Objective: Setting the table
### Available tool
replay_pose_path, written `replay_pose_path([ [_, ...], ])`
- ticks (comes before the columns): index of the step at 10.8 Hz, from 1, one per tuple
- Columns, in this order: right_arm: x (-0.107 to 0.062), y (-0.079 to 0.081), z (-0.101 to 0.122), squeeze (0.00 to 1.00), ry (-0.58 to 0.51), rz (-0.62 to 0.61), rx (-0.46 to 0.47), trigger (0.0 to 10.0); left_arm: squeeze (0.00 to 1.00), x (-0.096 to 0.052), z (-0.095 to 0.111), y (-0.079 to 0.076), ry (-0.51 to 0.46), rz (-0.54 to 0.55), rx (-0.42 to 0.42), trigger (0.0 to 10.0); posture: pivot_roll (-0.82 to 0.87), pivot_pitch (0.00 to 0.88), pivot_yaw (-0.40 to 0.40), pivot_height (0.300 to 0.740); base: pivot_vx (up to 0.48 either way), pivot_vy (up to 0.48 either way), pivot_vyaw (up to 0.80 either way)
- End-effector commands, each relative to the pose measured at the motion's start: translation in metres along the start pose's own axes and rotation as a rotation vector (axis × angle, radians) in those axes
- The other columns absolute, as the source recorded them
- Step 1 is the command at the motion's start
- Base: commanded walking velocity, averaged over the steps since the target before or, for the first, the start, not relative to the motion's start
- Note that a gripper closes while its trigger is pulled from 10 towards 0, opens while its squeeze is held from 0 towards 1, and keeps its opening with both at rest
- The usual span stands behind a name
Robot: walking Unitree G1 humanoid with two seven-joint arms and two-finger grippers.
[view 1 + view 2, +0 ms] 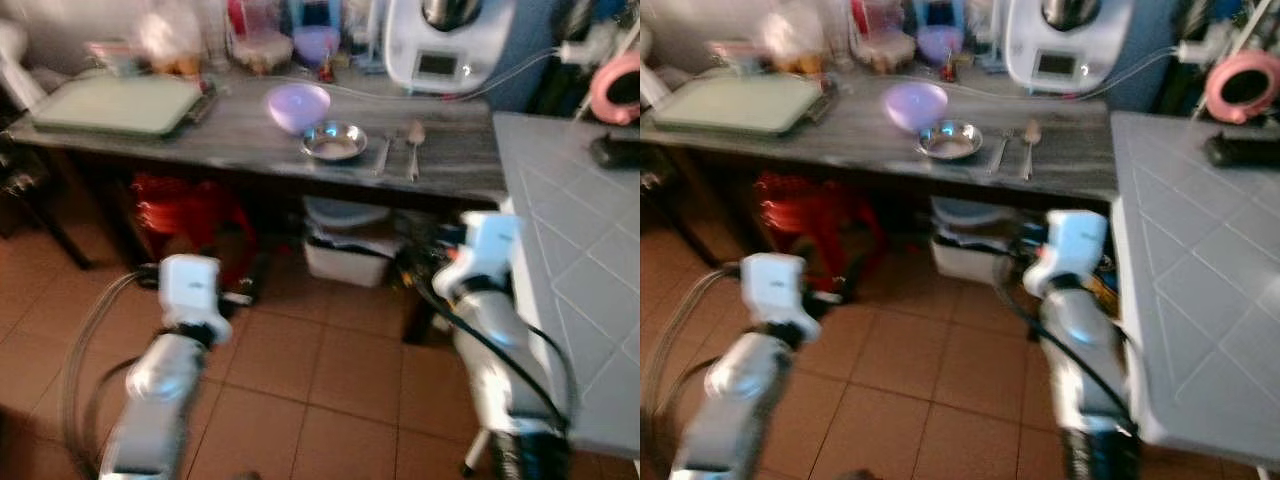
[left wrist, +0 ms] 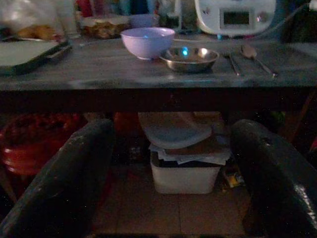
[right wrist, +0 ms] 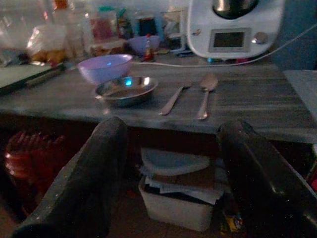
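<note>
I see a grey wood-grain table [image 1: 250, 135] over terracotta floor tiles [image 1: 330, 370]. Spoon [image 3: 205, 96] and fork [image 3: 173, 99] lie beside the steel bowl [image 3: 126, 89], handles toward me. Left gripper [image 2: 171, 188] and right gripper [image 3: 171, 183] are both spread, empty.

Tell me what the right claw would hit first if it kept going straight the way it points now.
Probably the things at the back of the grey counter, beyond the fork and spoon. The open right claw aims about at that edge; depth is unclear, so it might instead slip underneath toward the white bin.
</note>
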State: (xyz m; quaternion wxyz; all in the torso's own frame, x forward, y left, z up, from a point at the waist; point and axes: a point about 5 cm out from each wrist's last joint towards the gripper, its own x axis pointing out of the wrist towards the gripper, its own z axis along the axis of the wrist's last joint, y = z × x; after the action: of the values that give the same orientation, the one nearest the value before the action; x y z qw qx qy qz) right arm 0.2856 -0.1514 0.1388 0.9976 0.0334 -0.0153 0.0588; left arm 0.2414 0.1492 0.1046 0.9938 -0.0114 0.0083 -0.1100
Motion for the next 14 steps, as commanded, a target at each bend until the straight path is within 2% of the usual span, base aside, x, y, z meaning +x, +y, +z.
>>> replay_pose_path([
  [1, -0.0033, -0.0114, -0.0004, 0.0, 0.012, -0.036, -0.017, 10.0, 0.0, 0.0025, 0.0046, -0.007, -0.022, -0.029, -0.012, 10.0, -0.05, 0.0, 0.035, 0.74, 0.371, 0.0, 0.0],
  [4, -0.0052, -0.0133, -0.0003, 0.0, 0.007, -0.026, -0.041, 10.0, 0.0, 0.0018, 0.0015, -0.0042, -0.004, -0.012, -0.005, 10.0, -0.05, 0.0, 0.033, 0.74, 0.112, 0.0, 0.0],
  [6, -0.0058, -0.0136, -0.0033, 0.0, 0.033, -0.044, 0.007, 10.0, 0.0, 0.0014, 0.0014, -0.0043, -0.004, -0.013, -0.006, 10.0, -0.05, 0.0, 0.031, 0.74, 0.0, 0.0, 0.0],
  [8, -0.0063, -0.0153, -0.0033, 0.0, 0.034, -0.05, 0.014, 10.0, 0.0, 0.0011, 0.0009, -0.003, -0.002, -0.009, -0.002, 10.0, -0.05, 0.0, 0.03, 0.74, 0.0, 0.0, -0.72],
  [10, -0.0066, -0.0156, -0.0044, 0.0, 0.045, -0.051, 0.019, 10.0, 0.0, 0.0007, 0.0013, -0.0033, -0.007, -0.015, -0.003, 10.0, -0.05, 0.0, 0.03, 0.74, 0.0, 0.0, 0.0],
  [12, -0.0071, -0.0172, -0.0057, 0.0, 0.06, -0.064, 0.023, 10.0, 0.0, -0.0001, 0.0012, -0.0031, -0.006, -0.014, -0.003, 10.0, -0.05, 0.0, 0.029, 0.74, 0.0, 0.0, -0.8],
  [14, -0.0075, -0.0172, -0.0049, 0.0, 0.051, -0.063, 0.03, 10.0, 0.0, -0.0003, 0.0013, -0.003, -0.007, -0.016, -0.003, 10.0, -0.05, 0.0, 0.029, 0.74, 0.249, -0.306, -0.4],
])
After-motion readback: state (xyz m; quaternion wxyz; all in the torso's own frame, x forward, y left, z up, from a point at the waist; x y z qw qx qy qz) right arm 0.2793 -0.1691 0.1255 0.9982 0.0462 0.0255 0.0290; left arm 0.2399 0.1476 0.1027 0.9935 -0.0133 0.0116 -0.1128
